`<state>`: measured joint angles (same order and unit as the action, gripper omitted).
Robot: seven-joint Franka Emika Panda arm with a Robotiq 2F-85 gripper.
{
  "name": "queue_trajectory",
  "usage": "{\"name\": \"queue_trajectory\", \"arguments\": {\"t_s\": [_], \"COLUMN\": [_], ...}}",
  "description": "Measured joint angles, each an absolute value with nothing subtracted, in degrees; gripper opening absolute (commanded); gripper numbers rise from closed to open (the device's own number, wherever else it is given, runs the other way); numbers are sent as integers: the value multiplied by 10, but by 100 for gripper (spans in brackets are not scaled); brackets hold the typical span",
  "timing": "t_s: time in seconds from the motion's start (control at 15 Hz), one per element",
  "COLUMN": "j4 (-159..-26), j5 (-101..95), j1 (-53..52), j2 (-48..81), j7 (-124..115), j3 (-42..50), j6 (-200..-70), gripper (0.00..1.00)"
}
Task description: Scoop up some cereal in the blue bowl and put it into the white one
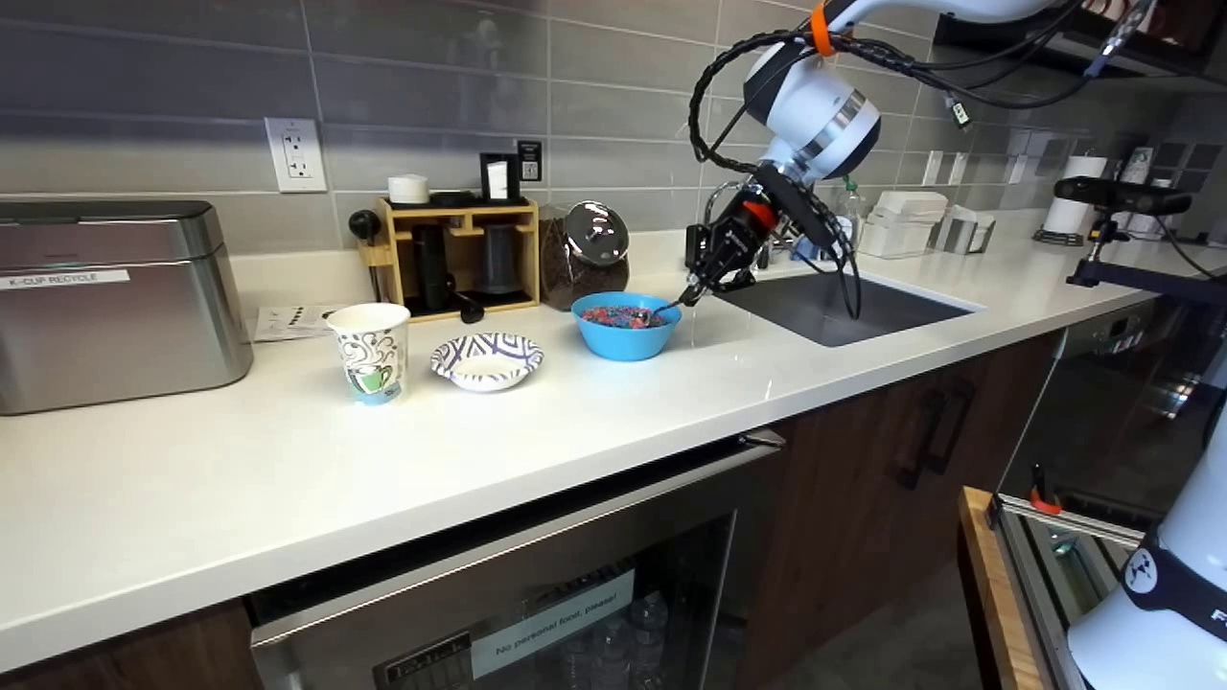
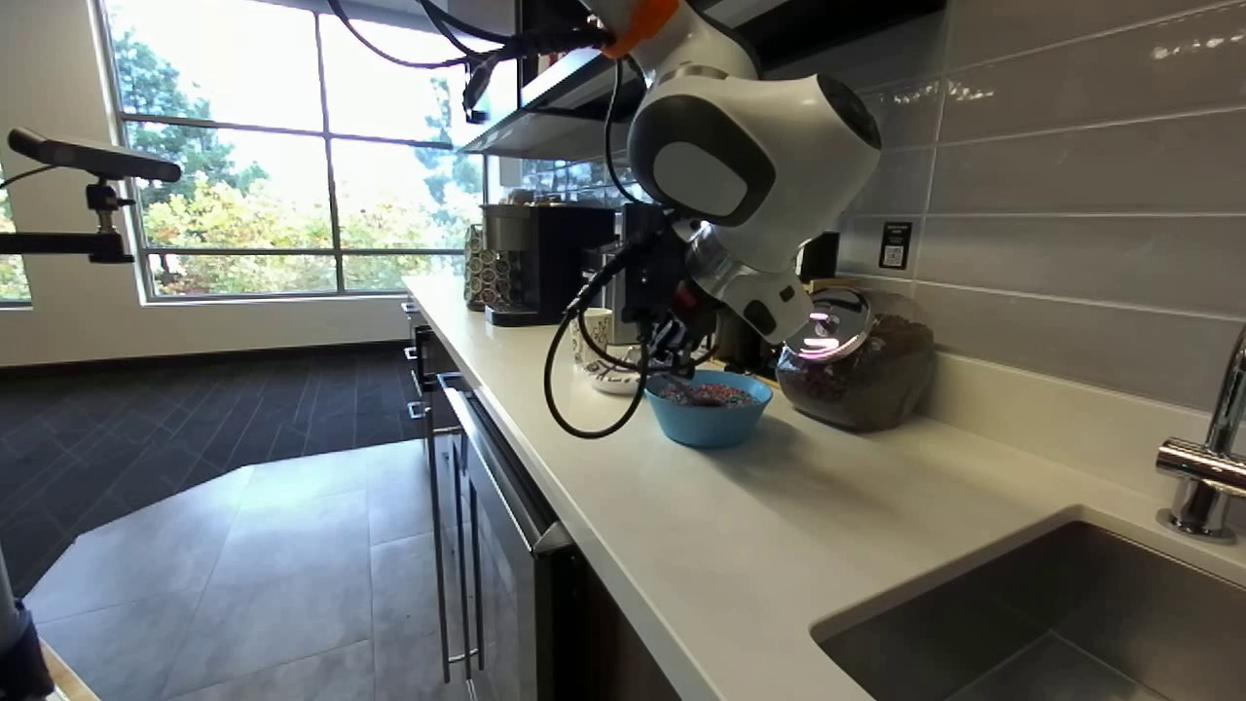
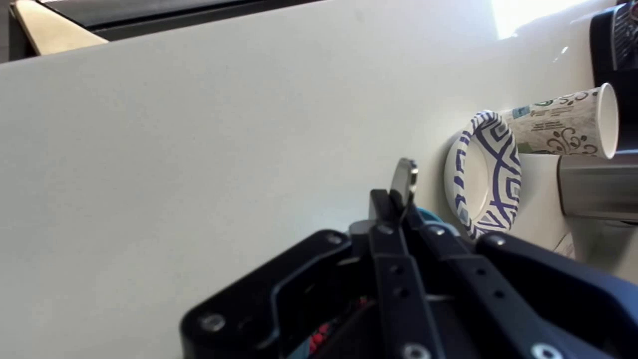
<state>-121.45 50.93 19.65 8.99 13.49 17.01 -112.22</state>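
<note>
In an exterior view, the blue bowl (image 1: 625, 343) sits upright on the pale table (image 1: 240, 508) at about the centre of the frame, with red and blue cereal (image 1: 610, 315) in it. The hand (image 1: 692, 290), at the lower end of the white arm (image 1: 820, 120), is just right of and above the bowl's rim, closed on a metal utensil (image 1: 667, 308) that slants down leftward over the rim, its lower end at the cereal. Left of centre, well apart from the blue bowl, stands the white patterned bowl (image 1: 513, 351), and farther left a paper cup (image 1: 372, 356). A glass jar (image 1: 578, 264) with dark contents stands behind the blue bowl; a sink (image 1: 839, 311) lies to the right, a steel bin (image 1: 115, 316) at the left edge. In an exterior view with a large window (image 2: 234, 146) at the upper left, the blue bowl is just right of centre, the hand above its left side, jaws too dark to make out. The white patterned bowl shows in part, farther back. At the right edge is a chrome faucet (image 2: 1205, 477). In the wrist view, the hand enters from the bottom, jaws pinched together on the utensil, whose metal end pokes past the tips; the white patterned bowl is right of centre.
</note>
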Motion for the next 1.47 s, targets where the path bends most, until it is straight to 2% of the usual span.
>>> {"name": "queue_trajectory", "arguments": {"t_s": [0.47, 1.47], "j4": [-1214, -1211], "j5": [577, 672], "j1": [223, 294], "j2": [116, 180], "j7": [162, 327], "j3": [175, 201], "j6": [-1072, -879], "gripper": [1, 1]}}
